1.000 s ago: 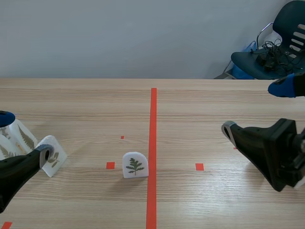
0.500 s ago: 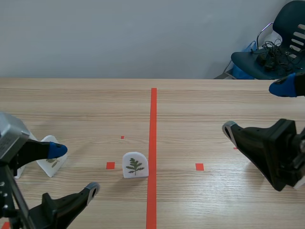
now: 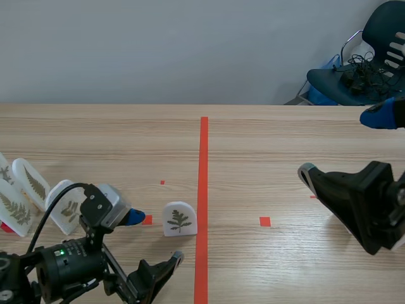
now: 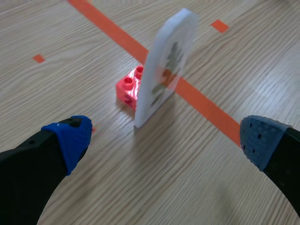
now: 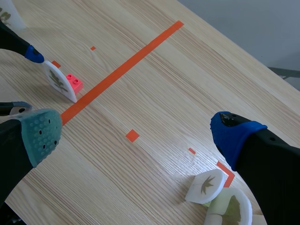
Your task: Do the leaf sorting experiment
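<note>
White leaf card (image 4: pixel 166 70) stands upright on the wood surface (image 4: pixel 140 187) beside the orange tape line (image 4: pixel 206 110), red brick (image 4: pixel 127 87) against its back. Left claw (image 4: pixel 164 140) spread, card just ahead, untouched. Right claw (image 5: pixel 136 136) spread, well apart.

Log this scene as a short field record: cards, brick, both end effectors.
centre card: white leaf card, upright, just left of the orange line
brick: red brick against the card's back
left end effector: open, card just ahead, not gripped
right end effector: open, holding nothing
other cards: left card group; right card pair near the right end effector
</note>
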Robot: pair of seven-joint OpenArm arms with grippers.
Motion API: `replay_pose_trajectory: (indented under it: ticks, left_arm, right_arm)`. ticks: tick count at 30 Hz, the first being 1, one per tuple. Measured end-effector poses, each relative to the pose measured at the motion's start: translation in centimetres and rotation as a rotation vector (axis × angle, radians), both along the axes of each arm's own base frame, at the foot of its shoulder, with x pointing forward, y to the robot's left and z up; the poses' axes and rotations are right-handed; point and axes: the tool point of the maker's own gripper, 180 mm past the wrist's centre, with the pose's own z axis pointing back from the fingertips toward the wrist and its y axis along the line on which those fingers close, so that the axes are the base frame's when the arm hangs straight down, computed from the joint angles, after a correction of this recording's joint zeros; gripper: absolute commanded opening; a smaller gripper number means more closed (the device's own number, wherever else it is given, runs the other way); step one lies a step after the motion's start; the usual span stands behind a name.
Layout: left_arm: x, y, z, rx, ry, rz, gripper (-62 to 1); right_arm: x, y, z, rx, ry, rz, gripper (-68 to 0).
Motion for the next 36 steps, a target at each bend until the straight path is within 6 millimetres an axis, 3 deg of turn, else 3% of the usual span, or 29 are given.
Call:
replay_pose_trajectory:
  ticks: [6, 13, 18, 21, 25, 32, 36]
  left_arm:
    - [2.1, -2.3, 0.6, -0.029, -0.063, 0.013, 0.2]
    - [1.8, -3.8, 0.4, -0.036, -0.056, -0.028, -21.9]
    - [1.5, -3.9, 0.5, -0.053, -0.067, -0.021, -42.9]
    - [1.7, -3.8, 0.6, -0.052, -0.076, -0.012, -50.1]
    - [1.7, -3.8, 0.6, -0.053, -0.075, -0.011, -54.4]
    - [1.2, -3.5, 1.0, -0.072, -0.030, -0.015, -55.0]
    - [0.4, -2.8, 4.1, -0.168, -0.014, 0.027, -55.0]
  right_arm:
    - [0.0, 0.0, 0.0, -0.005, -0.001, 0.000, 0.4]
    - [0.0, -0.1, -0.1, -0.011, -0.001, -0.001, 0.4]
    - [0.0, -0.1, -0.1, -0.013, -0.002, -0.001, 0.4]
    - [0.0, -0.1, -0.1, -0.013, -0.002, -0.001, 0.4]
    - [0.0, -0.1, -0.1, -0.013, -0.002, -0.001, 0.4]
    - [0.0, -0.1, -0.1, -0.012, -0.002, -0.001, 0.4]
    - [0.0, -0.1, -0.1, -0.012, -0.002, -0.001, 0.4]
